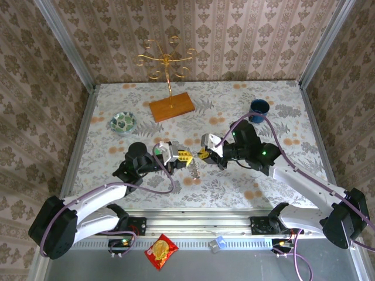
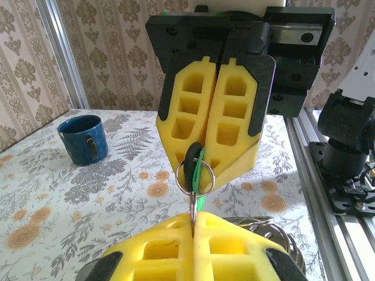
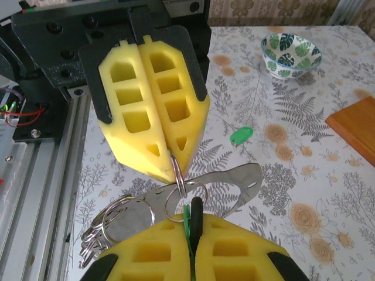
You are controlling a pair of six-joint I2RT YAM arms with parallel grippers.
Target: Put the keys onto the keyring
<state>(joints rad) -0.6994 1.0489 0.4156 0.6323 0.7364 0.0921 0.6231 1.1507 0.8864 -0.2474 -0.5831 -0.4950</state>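
In front of the rail where the arms are bolted, at the bottom of the top view, lies a red snack packet [image 1: 161, 252]. Just below the middle of that view the two arms meet tip to tip over the flowered surface [image 1: 234, 193].

The left jaws are fully closed. Their yellow pads [image 2: 170, 231] press together on a small wire ring [image 2: 195, 177] of the keyring [image 3: 231, 181]. The keyring's flat grey band spreads under the grip at lower centre of the right wrist view, with a bunch of further rings [image 3: 108, 225] at its lower left. Whether the band touches the surface I cannot tell.

The right jaws face them and are also closed, pads [image 3: 217, 228] nipping a key [image 3: 191, 212] with a green body and a dark end. The key stands against the wire ring; whether it is threaded through cannot be told.

Beyond, the second key [image 3: 241, 136], green, lies loose on the surface near the centre of that view. Farther off sit a leaf-patterned bowl [image 1: 123, 122] at left and a blue cup [image 1: 259, 108] at right. Behind them a wooden block [image 1: 171, 106] carries a gold wire stand [image 1: 167, 58] before the wallpapered back wall.
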